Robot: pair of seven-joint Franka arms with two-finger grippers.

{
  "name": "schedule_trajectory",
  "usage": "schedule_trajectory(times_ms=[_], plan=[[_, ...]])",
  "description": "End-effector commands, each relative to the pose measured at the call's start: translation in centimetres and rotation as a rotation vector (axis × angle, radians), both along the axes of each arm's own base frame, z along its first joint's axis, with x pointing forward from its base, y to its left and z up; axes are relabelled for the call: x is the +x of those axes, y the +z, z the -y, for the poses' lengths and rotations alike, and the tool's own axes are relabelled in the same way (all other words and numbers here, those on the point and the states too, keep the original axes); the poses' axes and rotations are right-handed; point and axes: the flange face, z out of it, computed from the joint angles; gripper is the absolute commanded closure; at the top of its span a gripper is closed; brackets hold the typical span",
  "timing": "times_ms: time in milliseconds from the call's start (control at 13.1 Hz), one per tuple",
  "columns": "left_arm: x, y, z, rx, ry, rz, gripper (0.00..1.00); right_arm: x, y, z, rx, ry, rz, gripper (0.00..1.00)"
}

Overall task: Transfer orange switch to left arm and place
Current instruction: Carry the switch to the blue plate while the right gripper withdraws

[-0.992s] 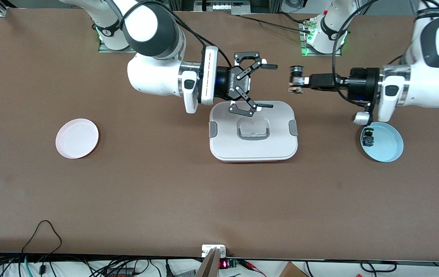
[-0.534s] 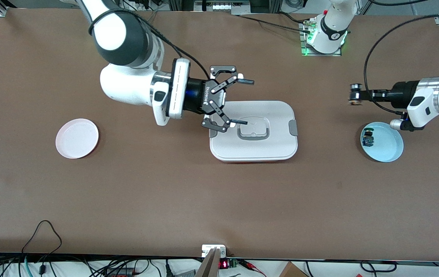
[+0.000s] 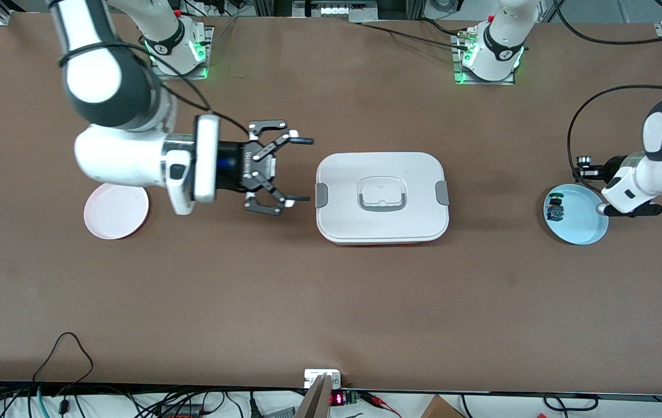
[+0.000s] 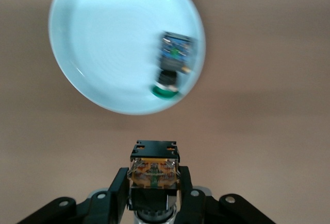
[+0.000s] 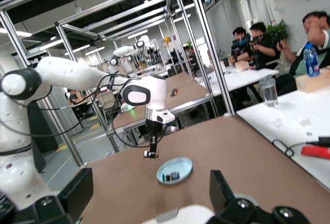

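Front view: right gripper (image 3: 297,169) spread wide, empty, over bare table between pink plate (image 3: 116,209) and box (image 3: 382,197), just off box edge. Left gripper (image 4: 153,183) pinching orange switch (image 4: 153,172) above table beside blue plate (image 3: 575,213) rim; blue-green switch (image 3: 554,208) in plate.

The box (image 3: 382,197) sat mid-table, the one tall obstacle between the two arms' ends. The right gripper (image 3: 293,170) hung just beside its end wall, fingers spread, over bare tabletop between the box and the pink plate (image 3: 116,209). Open table ran along both long sides of the box. The left gripper (image 3: 583,165), clamped on the orange switch (image 4: 153,172), hung by the blue plate (image 3: 575,215), well apart from the box
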Motion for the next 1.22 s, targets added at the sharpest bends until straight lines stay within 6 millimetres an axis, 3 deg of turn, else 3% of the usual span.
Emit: schedule_trajectory(times_ms=[0, 153, 458, 763, 839, 915, 992, 1144], plan=[[1.5, -4.2, -2.2, 0.047, -0.093, 0.032, 1.0, -0.1, 0.9, 4.2, -0.031, 0.046, -0.07, 0.0], [2.4, -6.3, -3.7, 0.049, -0.11, 0.048, 1.0, 0.1, 0.6, 6.6, -0.1, 0.055, -0.133, 0.0], [3.9, -9.0, -4.5, 0.067, -0.155, 0.077, 0.97, 0.2, -0.2, 10.9, -0.312, 0.027, -0.354, 0.0], [4.9, -10.4, -4.7, 0.102, -0.155, 0.082, 0.85, 0.1, 1.1, 12.5, -0.394, -0.105, -0.635, 0.0], [4.9, -10.7, -4.7, 0.107, -0.156, 0.082, 0.6, 0.2, 1.7, 12.6, -0.434, -0.147, -0.71, 0.0], [4.9, -10.7, -5.1, 0.103, -0.146, 0.093, 0.14, 0.2, 1.8, 12.7, -0.473, -0.187, -0.785, 0.0], [4.9, -10.7, -5.2, 0.092, -0.148, 0.098, 0.0, 0.1, 1.6, 13.0, -0.509, -0.227, -0.861, 0.0], [5.9, -9.3, -5.2, 0.104, -0.144, 0.12, 0.0, -0.4, 1.6, 15.0, -0.623, -0.306, -0.959, 0.0]])
